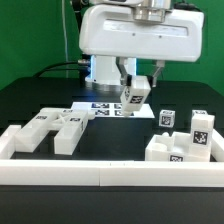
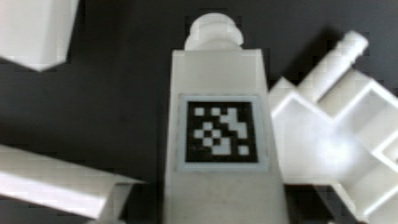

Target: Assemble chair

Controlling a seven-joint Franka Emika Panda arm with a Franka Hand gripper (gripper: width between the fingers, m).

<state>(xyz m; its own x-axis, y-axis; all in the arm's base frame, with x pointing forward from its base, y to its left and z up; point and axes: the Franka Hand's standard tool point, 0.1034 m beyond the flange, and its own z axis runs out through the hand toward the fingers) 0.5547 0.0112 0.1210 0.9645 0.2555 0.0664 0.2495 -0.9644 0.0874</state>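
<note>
My gripper (image 1: 136,87) hangs above the back of the table, shut on a white bar (image 1: 134,97) of the chair that carries a black-and-white tag. In the wrist view this bar (image 2: 222,120) fills the middle, tag facing the camera, with a rounded peg (image 2: 214,28) at its far end. The gripper (image 2: 222,205) clasps its near end, and the fingers' black pads show on both sides of it. More chair parts lie on the exterior view's left as flat slabs (image 1: 55,128). A blocky white cluster with tagged cubes (image 1: 182,145) stands on the exterior view's right.
The marker board (image 1: 100,108) lies flat behind and below the held bar. A long low white border rail (image 1: 110,172) runs along the front of the black table. In the wrist view, white parts (image 2: 347,110) sit close beside the bar.
</note>
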